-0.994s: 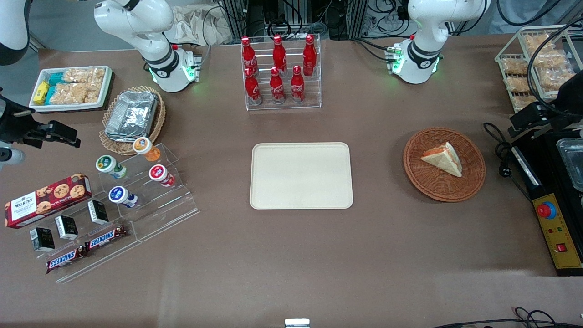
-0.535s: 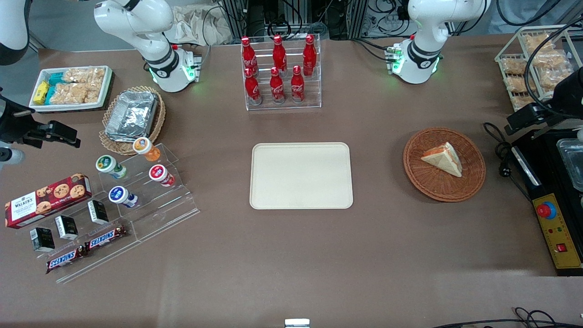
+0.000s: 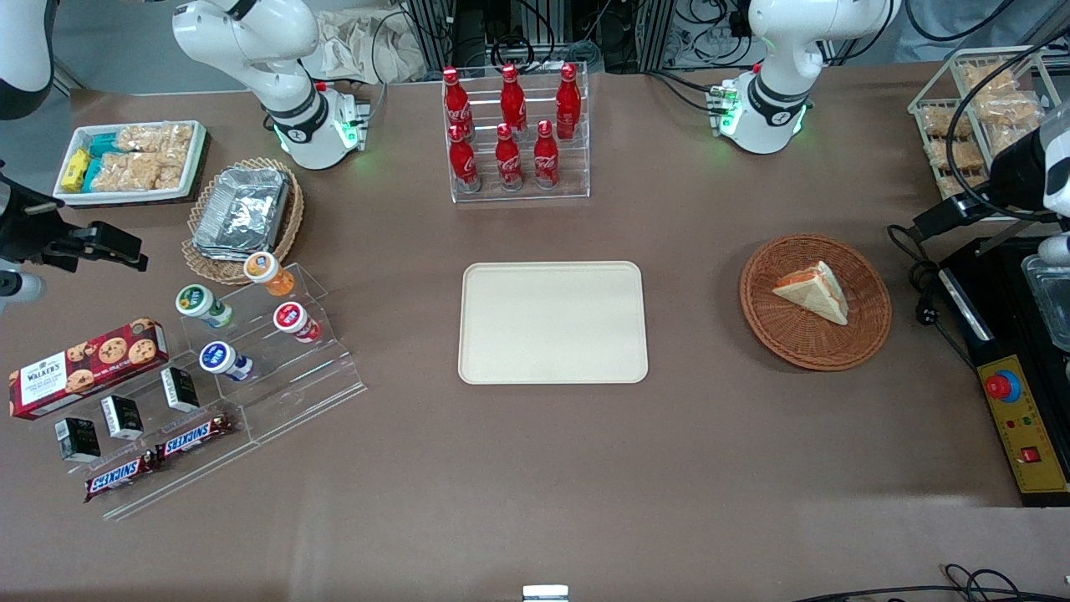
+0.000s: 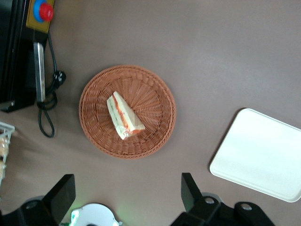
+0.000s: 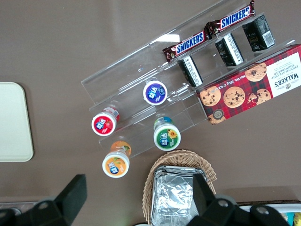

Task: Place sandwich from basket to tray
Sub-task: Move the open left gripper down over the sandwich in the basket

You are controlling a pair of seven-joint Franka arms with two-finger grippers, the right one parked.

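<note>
The sandwich (image 3: pixel 812 293), a pale wedge with orange and green filling, lies in the round reddish-brown basket (image 3: pixel 786 334) toward the working arm's end of the table. The cream tray (image 3: pixel 552 322) sits empty at the table's middle. My left gripper (image 3: pixel 945 219) hangs high beside the basket, a little farther from the front camera than it. In the left wrist view the sandwich (image 4: pixel 123 115) rests in the basket (image 4: pixel 150 99), well apart from the gripper (image 4: pixel 126 188), which is open with nothing between its fingers (image 4: pixel 188 188). The tray (image 4: pixel 258 155) shows beside the basket.
A black control box with a red button (image 3: pixel 1003 386) and a looped cable (image 3: pixel 919 276) lie beside the basket at the working arm's end. A rack of cola bottles (image 3: pixel 512 134) stands farther from the camera than the tray. Snack stands (image 3: pixel 242 351) fill the parked arm's end.
The left gripper has shifted a little sideways toward the basket, and its arm has drawn slightly farther from the front camera. The sandwich, basket and tray have not moved.
</note>
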